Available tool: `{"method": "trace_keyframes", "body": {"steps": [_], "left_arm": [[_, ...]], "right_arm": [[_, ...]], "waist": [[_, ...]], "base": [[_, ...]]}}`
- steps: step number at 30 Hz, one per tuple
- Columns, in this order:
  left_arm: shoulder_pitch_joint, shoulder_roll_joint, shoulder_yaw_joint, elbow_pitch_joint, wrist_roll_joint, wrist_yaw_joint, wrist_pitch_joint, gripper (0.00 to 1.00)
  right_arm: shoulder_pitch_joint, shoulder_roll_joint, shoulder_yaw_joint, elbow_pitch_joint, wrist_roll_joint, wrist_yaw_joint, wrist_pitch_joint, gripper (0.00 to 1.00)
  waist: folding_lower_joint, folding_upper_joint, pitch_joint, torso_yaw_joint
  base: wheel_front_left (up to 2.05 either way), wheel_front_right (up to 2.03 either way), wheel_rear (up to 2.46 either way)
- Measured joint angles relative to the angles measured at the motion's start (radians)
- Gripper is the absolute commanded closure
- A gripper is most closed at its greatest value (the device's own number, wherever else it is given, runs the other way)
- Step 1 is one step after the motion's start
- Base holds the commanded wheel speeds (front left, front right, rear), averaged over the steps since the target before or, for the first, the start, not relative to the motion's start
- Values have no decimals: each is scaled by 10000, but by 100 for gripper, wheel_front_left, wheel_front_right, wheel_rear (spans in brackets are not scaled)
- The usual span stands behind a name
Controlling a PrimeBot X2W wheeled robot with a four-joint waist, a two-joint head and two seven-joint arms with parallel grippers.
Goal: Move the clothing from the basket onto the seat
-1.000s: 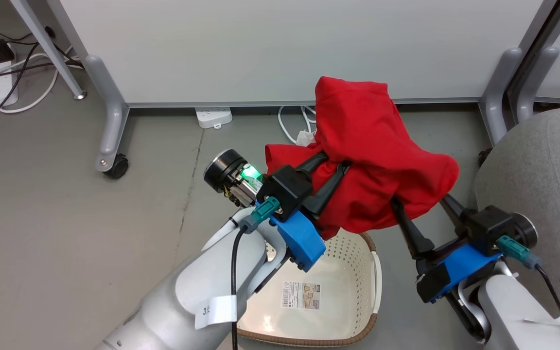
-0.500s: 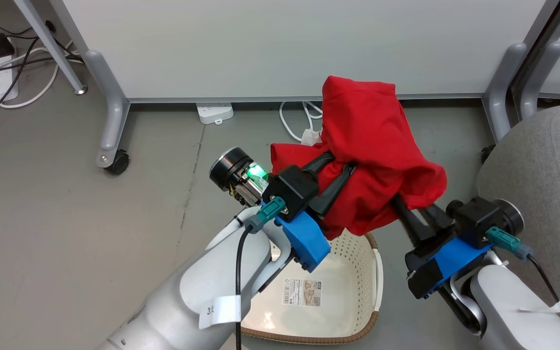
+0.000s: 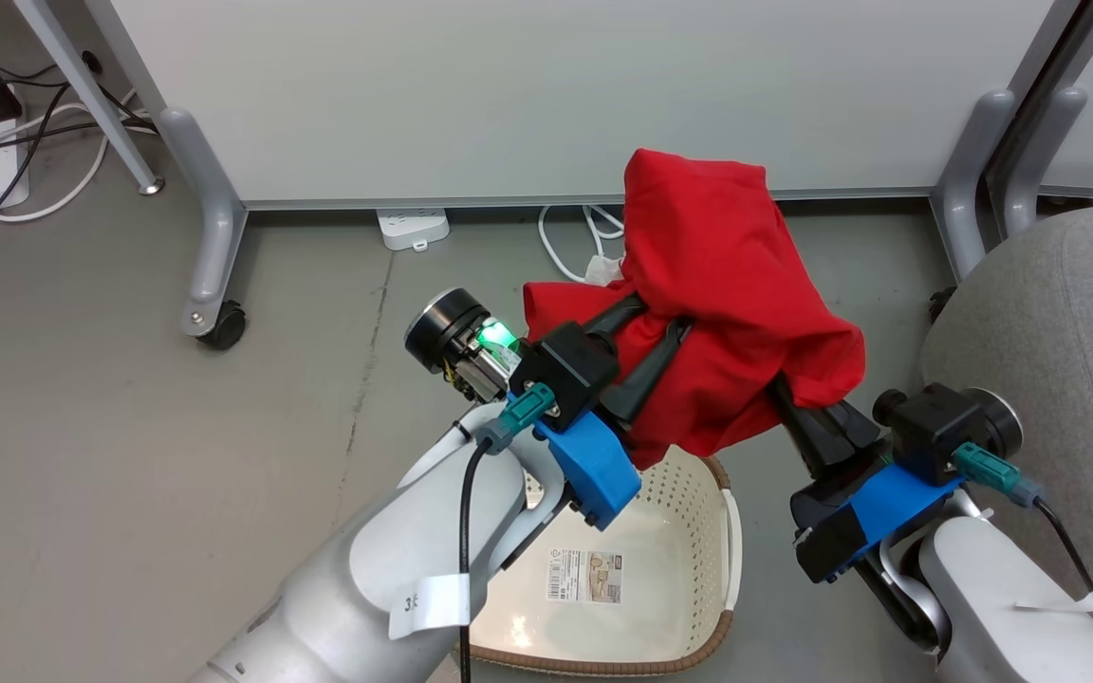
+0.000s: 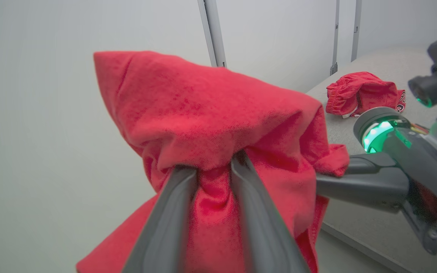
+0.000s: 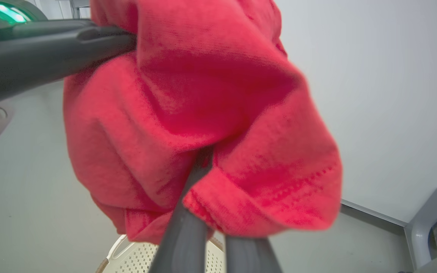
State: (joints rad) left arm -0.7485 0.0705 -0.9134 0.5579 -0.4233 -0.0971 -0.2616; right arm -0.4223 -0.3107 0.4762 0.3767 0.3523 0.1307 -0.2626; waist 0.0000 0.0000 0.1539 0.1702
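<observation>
basket (image 3: 689, 493) sits nearest, low on the grey floor (image 3: 129, 427) between the two forearms. it's cream and perforated, brown rim showing, paper label (image 3: 587, 576) plain on its bottom.

up from there, the left gripper (image 3: 646, 337) has its dark fingers pinched on a bunched neck of red fabric. the left wrist view shows that fold squeezed between them. over on the right, the right gripper (image 3: 817, 422) has its fingers drawn close together, tips buried in the lower right edge of the cloth. the right wrist view shows the fabric nipped between them.

so the clothing (image 3: 717, 285) is up in the air, above the basket and clear of it, held by both grippers and draped over their tips like a hood.

seat (image 3: 1059, 323) lies off to the right, grey and rounded, just beside the right arm and apart from the held cloth — and in the left wrist view a second red garment (image 4: 360, 93) lies crumpled on it.

further back stands a white panel (image 3: 546, 95) on grey legs, with a caster (image 3: 224, 325) at one foot and a power strip (image 3: 412, 228) on the floor below.
</observation>
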Motion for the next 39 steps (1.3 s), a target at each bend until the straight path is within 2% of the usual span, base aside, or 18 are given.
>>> {"method": "trace_keyframes", "body": {"steps": [1, 18, 27, 39], "left_arm": [[3, -2, 4, 23, 15, 8, 0, 0], [88, 42, 259, -19, 198, 84, -2, 0], [98, 113, 290, -115, 291, 86, -13, 0], [3, 182, 217, -165, 453, 69, -13, 0]], "right_arm": [[8, 2, -13, -25, 0, 0, 0, 100], [233, -10, -261, -284, -6, 0, 2, 100], [174, -8, -1080, -742, -245, 0, 2, 100], [-95, 84, -2533, -1670, -803, 0, 2, 100]], "waist": [[0, 0, -7, -7], [0, 0, 102, -226], [0, 0, 403, -703], [1, 0, 1032, -1691]], "base": [[0, 0, 0], [0, 0, 0], [0, 0, 0], [0, 0, 0]]}}
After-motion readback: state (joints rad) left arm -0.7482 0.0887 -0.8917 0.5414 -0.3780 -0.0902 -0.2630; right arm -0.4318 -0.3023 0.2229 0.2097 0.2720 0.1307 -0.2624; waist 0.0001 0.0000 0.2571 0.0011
